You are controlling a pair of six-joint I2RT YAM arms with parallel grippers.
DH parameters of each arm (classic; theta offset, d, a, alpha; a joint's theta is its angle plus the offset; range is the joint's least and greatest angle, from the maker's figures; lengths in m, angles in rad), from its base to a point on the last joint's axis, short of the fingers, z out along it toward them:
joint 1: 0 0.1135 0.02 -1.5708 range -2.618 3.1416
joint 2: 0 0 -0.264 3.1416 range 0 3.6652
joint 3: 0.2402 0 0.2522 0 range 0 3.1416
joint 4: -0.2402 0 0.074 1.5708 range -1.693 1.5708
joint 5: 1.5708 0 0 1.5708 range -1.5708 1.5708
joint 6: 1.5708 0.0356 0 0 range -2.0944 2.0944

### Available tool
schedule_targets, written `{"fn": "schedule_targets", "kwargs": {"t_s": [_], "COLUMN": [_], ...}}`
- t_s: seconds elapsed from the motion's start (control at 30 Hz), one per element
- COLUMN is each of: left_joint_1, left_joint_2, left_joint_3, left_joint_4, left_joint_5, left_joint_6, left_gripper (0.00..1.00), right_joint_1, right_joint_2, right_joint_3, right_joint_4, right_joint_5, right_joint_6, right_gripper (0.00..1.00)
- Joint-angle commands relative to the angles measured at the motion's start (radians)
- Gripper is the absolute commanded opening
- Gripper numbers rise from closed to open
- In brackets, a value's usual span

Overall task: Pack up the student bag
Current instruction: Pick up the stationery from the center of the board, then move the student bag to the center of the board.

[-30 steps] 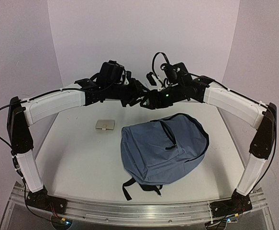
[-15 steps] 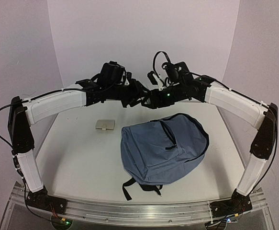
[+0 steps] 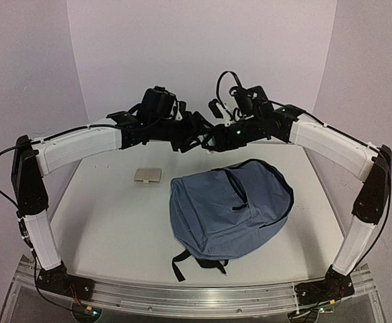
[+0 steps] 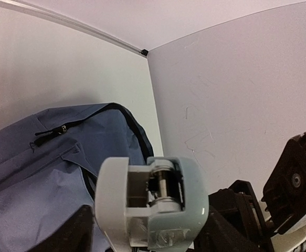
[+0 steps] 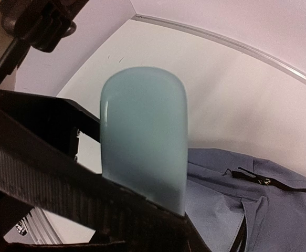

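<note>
The student bag (image 3: 232, 208), slate-blue with black straps, lies flat on the table right of centre, its front pocket unzipped. It also shows in the left wrist view as the bag (image 4: 37, 173) and in the right wrist view as the bag (image 5: 257, 210). Both grippers meet in the air above its far edge. A pale teal object (image 5: 142, 142) with a metal mechanism at one end (image 4: 158, 194) sits between them. My right gripper (image 5: 137, 205) is shut on it. My left gripper (image 4: 150, 233) stands open around it, with a thin gap showing at one finger. In the top view the left gripper (image 3: 194, 136) and right gripper (image 3: 214, 138) nearly touch.
A small beige flat item (image 3: 147, 175) lies on the table left of the bag. White walls enclose the table at the back and on both sides. The bag's black straps (image 3: 182, 264) trail toward the near edge.
My left gripper's jaws have spread apart from the teal object while the right gripper has closed on it. The right wrist has shifted slightly up and right. The bag has not moved.
</note>
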Motion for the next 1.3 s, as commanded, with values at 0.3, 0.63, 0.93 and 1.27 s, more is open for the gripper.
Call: {"fn": "schedule_targets", "kwargs": {"t_s": [0.3,0.63,0.93,1.27], "left_joint_1": [-0.004,-0.023,-0.104,-0.167], "left_joint_2": [-0.053,-0.067,0.087,0.275], "left_joint_3": [0.002,-0.111,0.065,0.307], "left_joint_4": [-0.153,-0.174,-0.385,-0.493], "left_joint_5": [-0.089,-0.128,-0.277,-0.329], "left_joint_6": [0.082,0.105,0.153,0.185], "left_gripper": [1.00,0.98,0.95,0.68], "right_joint_1": [-0.065,-0.066,-0.083,-0.125], "right_joint_2": [-0.186,-0.248,-0.247,-0.254], "right_joint_3": [-0.193,-0.324,-0.400,-0.421], "right_joint_4": [-0.034,-0.213,-0.298,-0.332], "right_joint_5": [-0.114,0.021,0.182,0.213], "right_joint_6": [-0.001,-0.114,-0.163,-0.181], "right_gripper": [0.00,0.00,0.00,0.00]}}
